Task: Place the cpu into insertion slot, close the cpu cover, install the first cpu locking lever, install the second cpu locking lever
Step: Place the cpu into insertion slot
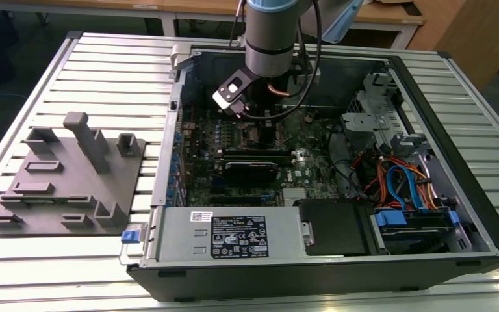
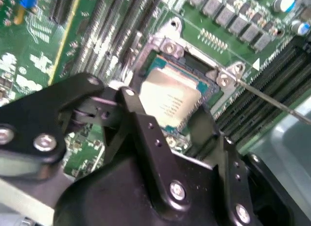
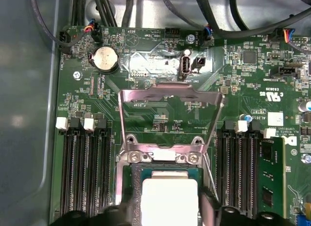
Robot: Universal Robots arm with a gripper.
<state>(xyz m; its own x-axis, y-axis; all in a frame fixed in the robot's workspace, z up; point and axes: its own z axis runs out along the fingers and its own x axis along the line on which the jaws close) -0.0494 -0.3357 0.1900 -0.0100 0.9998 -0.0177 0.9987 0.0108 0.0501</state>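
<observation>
I see even, bright room light across the slatted surface (image 1: pixel 102 65) in the exterior view, while the circuit board (image 1: pixel 199 149) lies dim in the arm's shadow. In the first wrist view the cpu (image 3: pixel 170 201) glares almost pure white, its top washed out. The second wrist view looks soft all over. The hand (image 2: pixel 165 109) is close to the lens and blurred, with pale highlights on its black links.
</observation>
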